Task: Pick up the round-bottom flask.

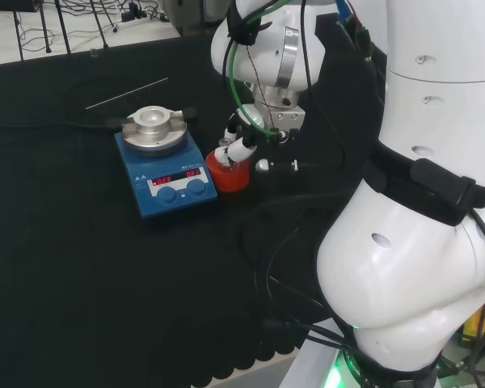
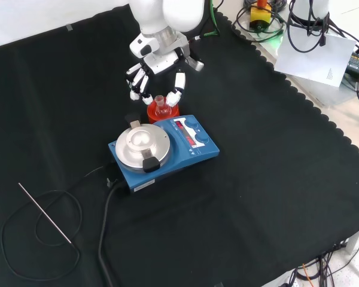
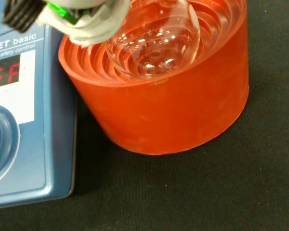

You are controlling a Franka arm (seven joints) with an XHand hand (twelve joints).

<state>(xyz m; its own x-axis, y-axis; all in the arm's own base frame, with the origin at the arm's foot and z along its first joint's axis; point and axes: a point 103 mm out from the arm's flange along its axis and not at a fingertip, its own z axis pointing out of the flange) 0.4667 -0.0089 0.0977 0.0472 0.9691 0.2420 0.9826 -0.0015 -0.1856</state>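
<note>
A clear round-bottom flask (image 1: 224, 151) (image 2: 160, 101) sits upright in a red ribbed stand (image 1: 228, 177) (image 2: 162, 113) beside the blue stirrer. In the wrist view its glass bulb (image 3: 154, 43) rests in the ribbed stand (image 3: 173, 110). The hand (image 2: 158, 60) (image 1: 263, 123) hangs just over the flask. In the front view its fingers (image 2: 136, 82) reach down on the left of the neck and the thumb (image 2: 177, 91) on the right, both spread and apart from the glass. One fingertip (image 3: 89, 21) lies close to the bulb in the wrist view.
A blue magnetic stirrer (image 1: 168, 176) (image 2: 167, 146) (image 3: 24, 125) with a round metal plate stands right against the stand. Its black cable (image 2: 105, 209) trails over the cloth. A thin metal rod (image 1: 126, 94) (image 2: 45, 213) lies farther off. The bench's scalloped cloth edge (image 2: 323, 113) runs along the front view's right.
</note>
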